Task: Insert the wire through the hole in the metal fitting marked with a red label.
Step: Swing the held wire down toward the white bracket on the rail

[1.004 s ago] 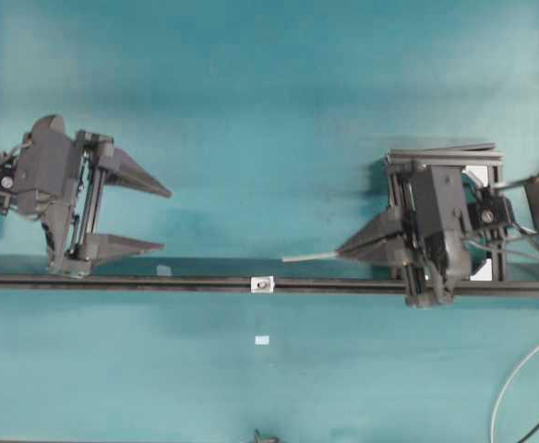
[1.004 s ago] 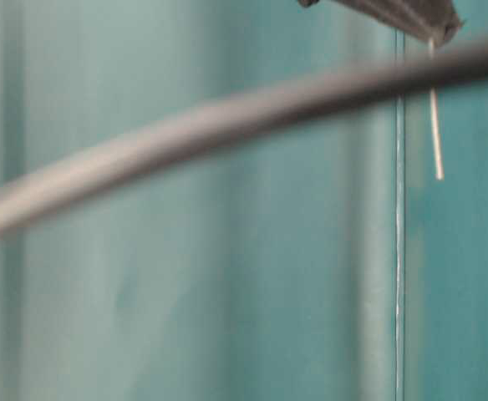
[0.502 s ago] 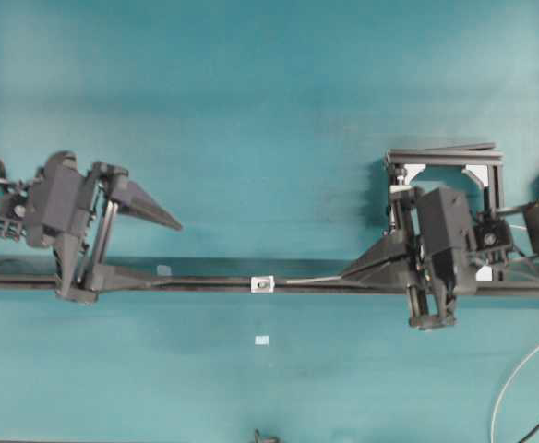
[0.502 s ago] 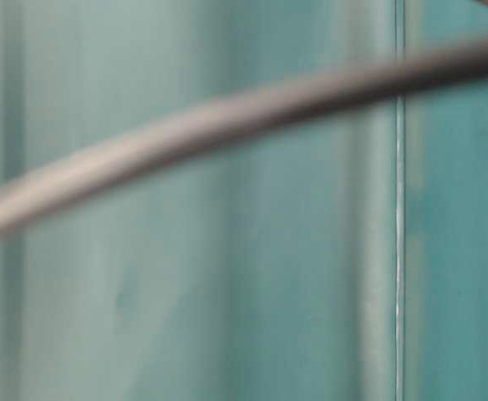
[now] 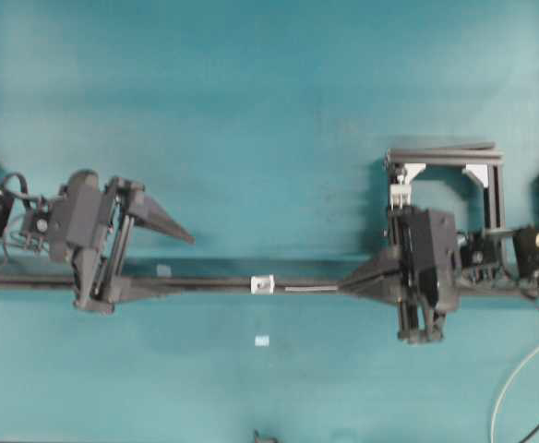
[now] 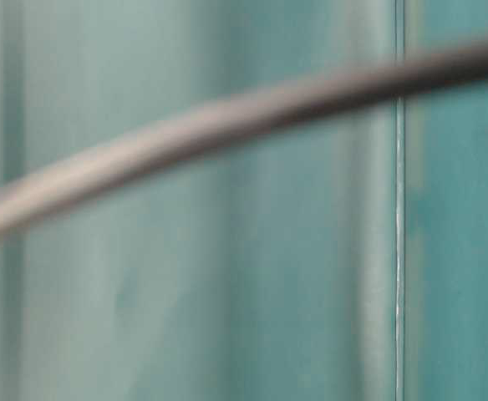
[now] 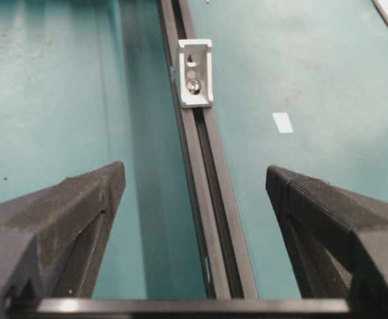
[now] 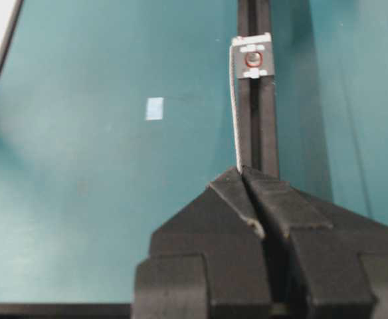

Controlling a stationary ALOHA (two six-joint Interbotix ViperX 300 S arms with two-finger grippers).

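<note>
The small silvery metal fitting (image 5: pixel 264 284) sits on the black rail (image 5: pixel 214 283) near the middle. In the right wrist view its hole (image 8: pixel 253 58) has a red ring around it. My right gripper (image 5: pixel 341 288) is shut on the thin pale wire (image 5: pixel 311 289) and lies along the rail, right of the fitting. The wire (image 8: pixel 234 113) points at the fitting (image 8: pixel 252 58), its tip just left of the hole and a short gap away from overhead. My left gripper (image 5: pixel 177 265) is open and straddles the rail left of the fitting (image 7: pixel 195 73). Its fingers (image 7: pixel 81 199) hold nothing.
A black frame (image 5: pixel 445 157) stands behind the right arm. A white cable (image 5: pixel 519 378) curves at the lower right. Pale tags (image 5: pixel 262 341) lie on the teal mat. A blurred dark cable (image 6: pixel 227 117) crosses the table-level view and hides the work.
My right gripper came forward onto the rail line, so the wire now points along the rail at the fitting. My left gripper moved right and forward until it straddles the rail.
</note>
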